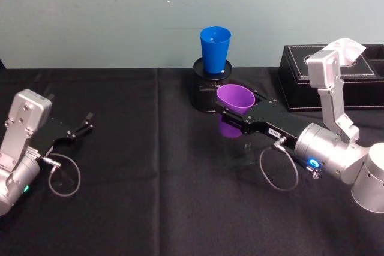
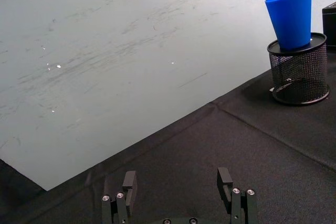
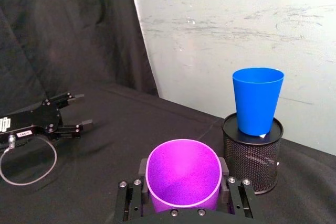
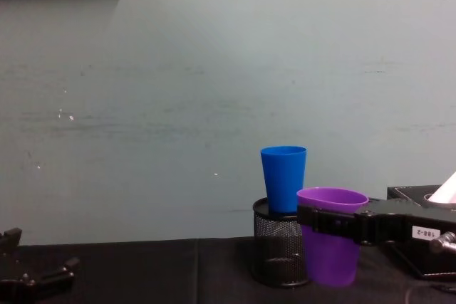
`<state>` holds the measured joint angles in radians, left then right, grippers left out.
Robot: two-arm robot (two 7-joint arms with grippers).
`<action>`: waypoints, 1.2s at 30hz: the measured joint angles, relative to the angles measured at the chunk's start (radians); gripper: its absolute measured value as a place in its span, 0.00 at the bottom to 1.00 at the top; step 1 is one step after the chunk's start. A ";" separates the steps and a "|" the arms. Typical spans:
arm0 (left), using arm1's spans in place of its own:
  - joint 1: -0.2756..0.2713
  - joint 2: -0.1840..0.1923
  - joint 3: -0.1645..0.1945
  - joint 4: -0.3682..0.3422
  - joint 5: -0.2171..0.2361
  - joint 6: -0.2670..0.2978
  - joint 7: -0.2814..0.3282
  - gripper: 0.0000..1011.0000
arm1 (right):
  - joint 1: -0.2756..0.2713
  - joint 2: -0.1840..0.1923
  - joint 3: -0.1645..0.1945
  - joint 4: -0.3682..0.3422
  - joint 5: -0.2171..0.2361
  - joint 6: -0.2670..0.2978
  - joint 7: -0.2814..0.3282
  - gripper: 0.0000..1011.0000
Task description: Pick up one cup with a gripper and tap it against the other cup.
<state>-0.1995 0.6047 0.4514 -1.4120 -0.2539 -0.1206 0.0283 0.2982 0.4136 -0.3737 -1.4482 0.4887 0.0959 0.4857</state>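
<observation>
R gripper clenched round smooth, tapered purple plastic tumbler, just beside black mesh cylinder bearing bright blue plastic tumbler. L gripper parked, jaws apart. We flag a risk: the blue one (perched high, unsecured) may topple if tapped hard.

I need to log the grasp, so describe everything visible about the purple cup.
The purple cup is a smooth, tapered tumbler, plastic by its look, empty and upright with its wide mouth up. The right tool clamps it just below the rim, one finger on each side. It sits over the black cloth, close beside the black mesh holder that carries the blue cup. Whether its base rests on the cloth cannot be told.
</observation>
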 joint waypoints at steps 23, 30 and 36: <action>0.000 0.000 0.000 0.000 0.000 0.000 0.000 0.99 | 0.174 -0.165 -0.039 0.184 -0.137 0.046 -0.219 0.72; 0.000 0.000 0.000 0.000 0.000 0.000 0.000 0.99 | 0.222 -0.214 -0.029 0.262 -0.151 0.047 -0.229 0.72; 0.000 0.000 0.000 0.000 0.000 0.000 0.000 0.99 | 0.253 -0.246 -0.013 0.316 -0.158 0.046 -0.229 0.72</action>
<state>-0.1996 0.6047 0.4513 -1.4120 -0.2540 -0.1206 0.0283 0.5509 0.1678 -0.3870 -1.1319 0.3309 0.1422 0.2565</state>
